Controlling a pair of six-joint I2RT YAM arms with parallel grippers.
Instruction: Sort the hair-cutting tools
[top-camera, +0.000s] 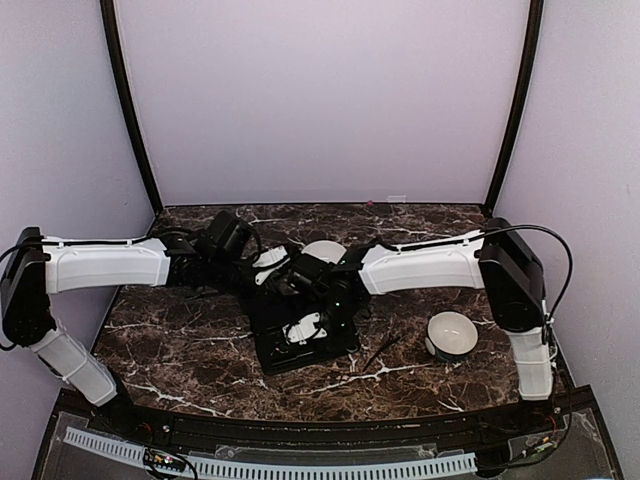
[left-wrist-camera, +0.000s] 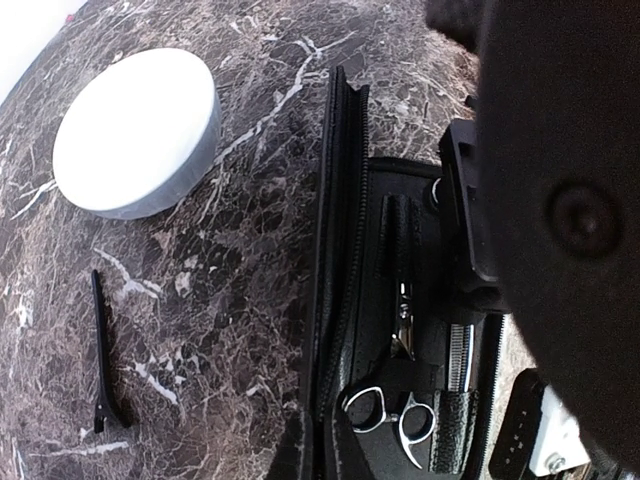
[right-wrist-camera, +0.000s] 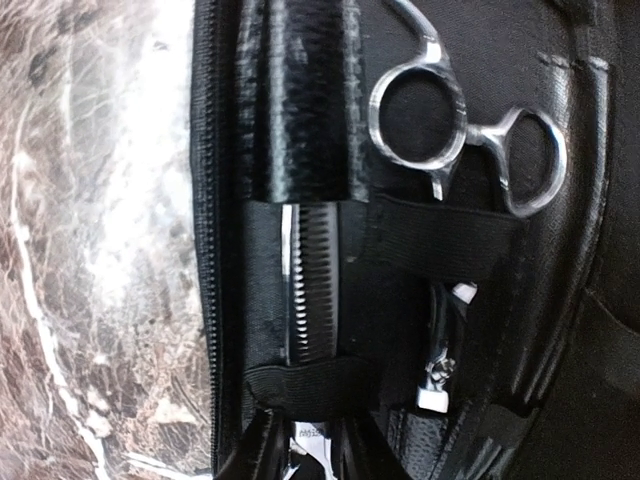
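An open black case (top-camera: 322, 350) lies mid-table with hair-cutting tools strapped inside. Silver ring-handled scissors (right-wrist-camera: 465, 130) (left-wrist-camera: 392, 412) sit beside a toothed silver blade (right-wrist-camera: 312, 290) (left-wrist-camera: 460, 355) held under elastic bands. The scissors are tucked under another strap. A slim black stick (left-wrist-camera: 103, 360) (top-camera: 383, 350) lies loose on the marble. My right gripper (right-wrist-camera: 312, 440) (top-camera: 305, 325) is down in the case, its fingers close on either side of the toothed blade's silver end; contact is unclear. My left gripper (top-camera: 272, 262) hovers at the case's back edge, fingers hidden.
One white bowl (top-camera: 452, 333) stands at the right, another (top-camera: 325, 250) behind the case, half hidden by the arms. The left wrist view shows a white bowl (left-wrist-camera: 135, 130) above the loose stick. The right arm's black wrist (left-wrist-camera: 560, 200) fills that view's right side.
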